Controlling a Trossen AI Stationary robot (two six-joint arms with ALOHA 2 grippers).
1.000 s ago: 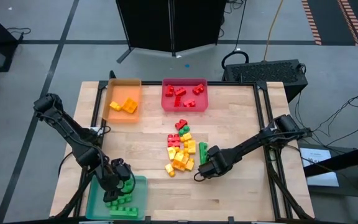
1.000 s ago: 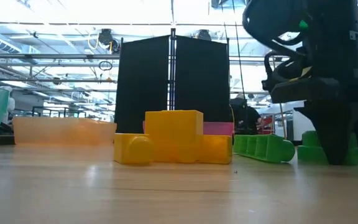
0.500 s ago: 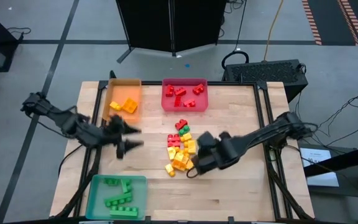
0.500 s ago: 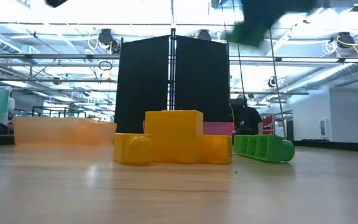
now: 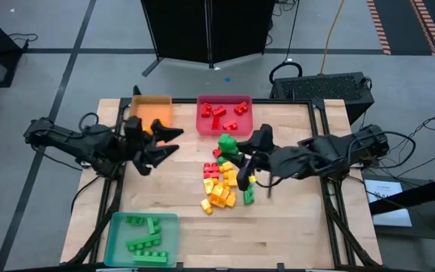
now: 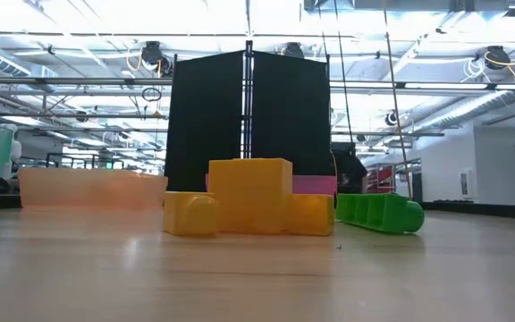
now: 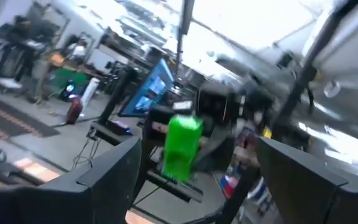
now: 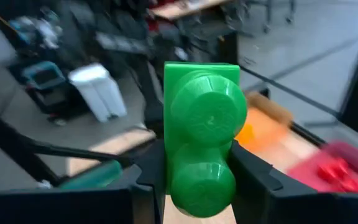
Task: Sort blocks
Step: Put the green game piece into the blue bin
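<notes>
While the right gripper [image 5: 236,147] pinches a green block [image 8: 204,143] above the loose pile [image 5: 221,185] at mid-table, the left gripper [image 5: 165,143] hangs spread and empty just short of it, near the orange tray [image 5: 148,109]. A loose pinch could drop the block onto the pile, or the close-set arms could clip each other before it reaches the teal tray [image 5: 118,242].
</notes>
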